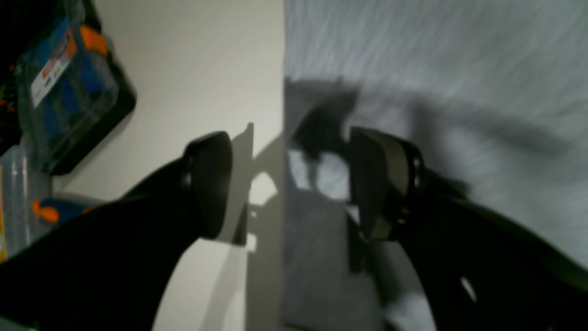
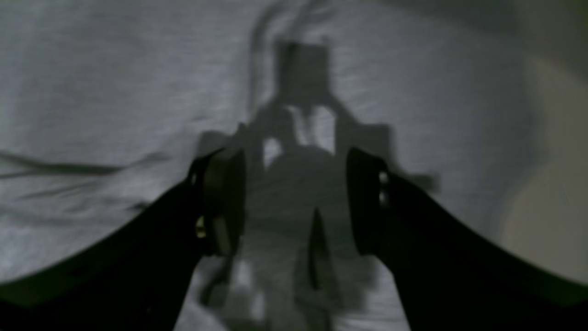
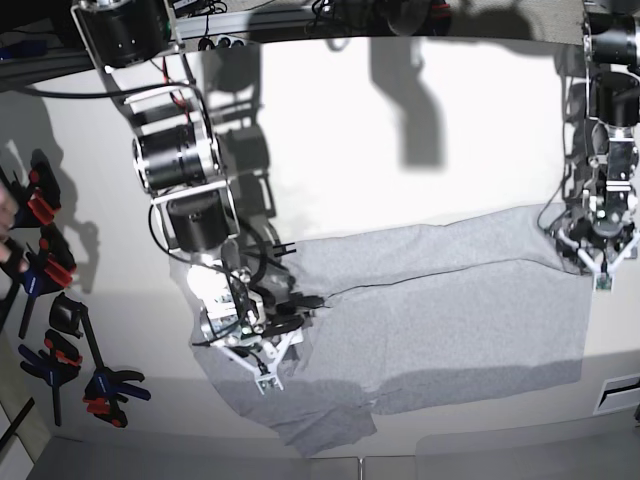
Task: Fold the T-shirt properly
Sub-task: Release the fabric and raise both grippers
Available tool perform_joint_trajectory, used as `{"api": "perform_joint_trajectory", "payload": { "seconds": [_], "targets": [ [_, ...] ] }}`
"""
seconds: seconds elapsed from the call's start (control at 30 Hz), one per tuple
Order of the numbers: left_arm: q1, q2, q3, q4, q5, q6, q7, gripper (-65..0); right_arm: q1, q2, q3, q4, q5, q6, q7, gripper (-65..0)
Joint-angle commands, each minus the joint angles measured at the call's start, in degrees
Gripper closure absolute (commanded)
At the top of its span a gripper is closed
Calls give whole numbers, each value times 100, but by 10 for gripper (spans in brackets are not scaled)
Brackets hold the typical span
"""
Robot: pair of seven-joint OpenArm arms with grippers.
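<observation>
The T-shirt (image 3: 440, 320) lies flat on the white table (image 3: 330, 140), its long axis running left to right across the base view, one end by the left arm at that view's right edge, the other bunching into a rumpled corner near the front under the right arm. A fold line runs lengthwise along its upper part, and only plain grey cloth shows.

The left gripper (image 1: 289, 184) hangs over the shirt's straight edge with its jaws spread wide and nothing between them; one finger sits above bare table, the other above cloth. The right gripper (image 2: 294, 202) also stands well open over the grey fabric, holding nothing, though that picture is blurred.

Only the left wrist view shows a clear plastic box (image 1: 69, 87) off to the side, holding what may be blue and orange tools. Only the base view shows the clamps (image 3: 60, 330) lying left of the shirt.
</observation>
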Motion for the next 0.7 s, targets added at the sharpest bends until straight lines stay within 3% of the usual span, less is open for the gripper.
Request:
{"api": "perform_joint_trajectory", "payload": {
  "seconds": [0.0, 0.1, 0.17, 0.33, 0.5, 0.67],
  "targets": [
    [-136, -109, -48, 291, -50, 48, -129, -387, 129, 103, 11, 144, 20, 24, 153, -325],
    [-116, -109, -48, 671, -367, 50, -155, -387, -111, 212, 11, 160, -57, 20, 308, -325],
    [-201, -83, -48, 697, -723, 46, 160, -387, -249, 304, 11, 160, -55, 20, 369, -325],
    [-216, -13, -157, 695, -935, 48, 782, -387, -555, 505, 11, 160, -55, 22, 522, -325],
    [-195, 339, -1246, 695, -1456, 39, 1246, -386, -813, 619, 11, 160, -55, 31, 540, -325],
    [-9, 680, -1912, 695, -1768, -697, 1786, -382, -1008, 645, 103, 160, -55, 28, 599, -325]
  ]
}}
